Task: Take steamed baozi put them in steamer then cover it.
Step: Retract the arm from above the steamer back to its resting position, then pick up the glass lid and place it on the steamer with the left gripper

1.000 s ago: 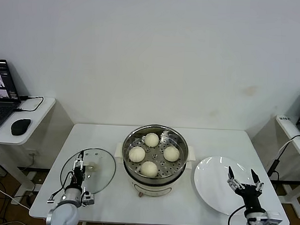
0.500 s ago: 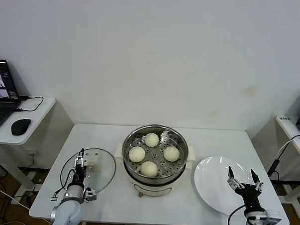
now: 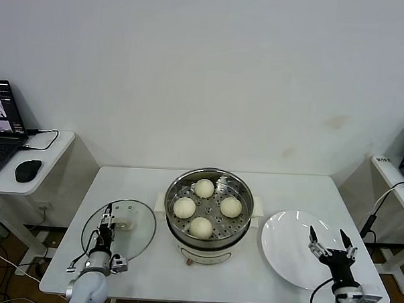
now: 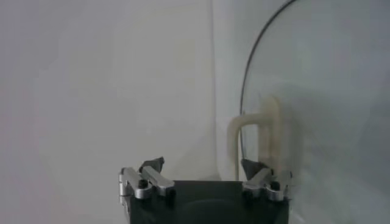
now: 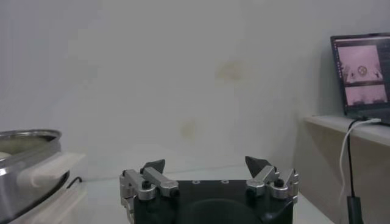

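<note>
The steamer (image 3: 242, 195), a shiny steel basket on a cream-white pot base, stands mid-table and holds several pale baozi (image 3: 204, 188). The cover (image 3: 135, 239), a clear glass lid with a metal rim, lies flat on the table to its left. My left gripper (image 3: 106, 223) hovers low over the lid, by its cream-white handle (image 3: 124, 223). In the left wrist view that gripper (image 4: 202, 165) is open, and the handle (image 4: 268, 131) rises just beyond one fingertip, not gripped. My right gripper (image 3: 331, 241) hangs open and empty over the white plate (image 3: 285, 242).
The plate lies bare to the right of the steamer. Side tables flank the work table: on the left a laptop (image 3: 0, 126) and a mouse (image 3: 27, 170), on the right another laptop (image 5: 362, 76) with a cable. The steamer's rim (image 5: 24, 143) shows in the right wrist view.
My left wrist shifted slightly beside the cover's handle. The right gripper drifted a little toward the table's front edge. Nothing was taken hold of or let go.
</note>
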Motion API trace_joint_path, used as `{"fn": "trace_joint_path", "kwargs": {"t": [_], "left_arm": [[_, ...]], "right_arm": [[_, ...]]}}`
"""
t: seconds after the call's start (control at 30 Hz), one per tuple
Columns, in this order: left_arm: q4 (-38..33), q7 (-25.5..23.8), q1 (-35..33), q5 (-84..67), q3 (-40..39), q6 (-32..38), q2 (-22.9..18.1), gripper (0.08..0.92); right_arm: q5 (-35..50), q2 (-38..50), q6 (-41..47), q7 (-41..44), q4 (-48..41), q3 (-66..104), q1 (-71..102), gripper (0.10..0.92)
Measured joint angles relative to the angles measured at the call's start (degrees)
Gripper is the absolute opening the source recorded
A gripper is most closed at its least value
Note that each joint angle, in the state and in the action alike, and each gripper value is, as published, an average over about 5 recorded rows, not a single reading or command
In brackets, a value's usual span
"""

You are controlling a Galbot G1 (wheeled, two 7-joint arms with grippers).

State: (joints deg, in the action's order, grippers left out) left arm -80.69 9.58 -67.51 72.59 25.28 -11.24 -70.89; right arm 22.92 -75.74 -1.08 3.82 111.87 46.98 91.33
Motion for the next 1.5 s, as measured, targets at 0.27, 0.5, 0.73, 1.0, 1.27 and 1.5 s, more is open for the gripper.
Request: {"fn": "trace_joint_path", "kwargs": {"t": [0.27,0.5,0.73,1.0,1.27,1.5], "left_arm": [[0.8,0.1,0.0,-0.8,0.2,1.1,0.4,0.395],[0.3,0.5,-0.4,-0.9,0.5,1.4,0.5,0.191],[-3.0,-0.3,-2.2,-0.3,1.7,0.8,1.1,0.137],[-10.4,-2.6,-5.6,0.4,3.4,-1.0,0.6,0.137],[-22.1,-7.1,-8.6,1.8,4.9,-5.7,0.1,0.137],[-30.9,-10.5,-8.3,3.0,4.6,-9.5,0.0,0.137]], "right_arm": [[0.1,0.5,0.2,0.0,0.6,0.7,0.8,0.823],[0.0,0.9,0.1,0.0,0.4,1.2,1.4,0.823],[0.3,1.5,0.2,0.0,0.2,1.6,1.2,0.823],[0.7,1.6,0.5,0.0,0.7,1.3,0.5,0.823],[1.0,1.5,0.6,0.2,1.3,0.8,0.0,0.823],[1.0,0.9,0.5,0.3,1.7,0.4,-0.5,0.823]]}}
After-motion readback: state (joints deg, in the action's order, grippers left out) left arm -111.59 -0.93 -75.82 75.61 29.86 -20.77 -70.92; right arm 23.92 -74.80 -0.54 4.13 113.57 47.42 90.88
